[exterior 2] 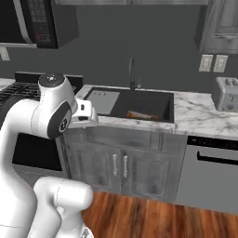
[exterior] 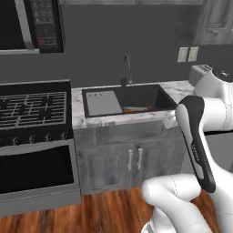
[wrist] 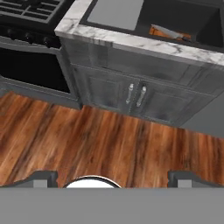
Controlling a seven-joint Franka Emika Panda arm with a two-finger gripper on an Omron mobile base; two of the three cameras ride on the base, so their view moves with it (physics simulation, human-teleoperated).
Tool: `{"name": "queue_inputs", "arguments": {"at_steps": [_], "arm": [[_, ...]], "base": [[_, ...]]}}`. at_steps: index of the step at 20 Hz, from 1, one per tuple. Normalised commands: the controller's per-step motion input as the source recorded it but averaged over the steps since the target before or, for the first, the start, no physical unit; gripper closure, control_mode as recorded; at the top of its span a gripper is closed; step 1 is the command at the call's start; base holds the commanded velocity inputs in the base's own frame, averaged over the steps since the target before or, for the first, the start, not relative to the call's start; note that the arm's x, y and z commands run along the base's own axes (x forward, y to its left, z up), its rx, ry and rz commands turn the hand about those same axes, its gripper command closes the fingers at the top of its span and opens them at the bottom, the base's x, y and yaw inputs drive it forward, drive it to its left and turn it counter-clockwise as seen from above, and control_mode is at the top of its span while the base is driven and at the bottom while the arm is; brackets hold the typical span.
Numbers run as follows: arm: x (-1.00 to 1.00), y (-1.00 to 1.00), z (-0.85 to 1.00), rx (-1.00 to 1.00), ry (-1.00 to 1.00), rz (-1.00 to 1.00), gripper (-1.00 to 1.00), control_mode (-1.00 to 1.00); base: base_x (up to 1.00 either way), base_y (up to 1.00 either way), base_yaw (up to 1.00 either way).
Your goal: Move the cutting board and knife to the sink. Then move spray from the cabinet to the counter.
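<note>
The orange-brown cutting board point(wrist: 158, 32) lies inside the dark sink point(wrist: 199, 19), and it also shows low in the basin point(exterior: 136, 109) point(exterior 2: 139, 115). On the board rests the knife point(wrist: 171, 32), with its grey blade across the wood. My gripper point(wrist: 113, 178) is open with nothing between its fingers. It hangs in front of the counter point(wrist: 131, 41), out over the wooden floor and apart from the sink. The grey wall cabinet point(exterior 2: 223, 28) is at the upper right. The spray is out of view.
A black stove point(exterior: 32, 107) with an oven stands left of the sink. A curved faucet point(exterior: 126, 68) rises behind the basin. A toaster point(exterior 2: 226, 93) sits on the right counter above a dishwasher point(exterior 2: 211, 172). Grey doors with bar handles point(wrist: 135, 94) close the base unit.
</note>
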Motion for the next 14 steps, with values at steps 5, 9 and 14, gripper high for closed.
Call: {"name": "queue_inputs", "arguments": {"at_steps": [5, 9, 14], "arm": [[0.0, 0.0, 0.0, 0.0, 0.0, 0.0, -1.0, 1.0], [0.0, 0.0, 0.0, 0.0, 0.0, 0.0, -1.0, 1.0], [0.0, 0.0, 0.0, 0.0, 0.0, 0.0, -1.0, 1.0]], "base": [[-0.22, 0.78, 0.01], [-0.34, 0.95, 0.0], [-0.33, 0.89, 0.01]]}}
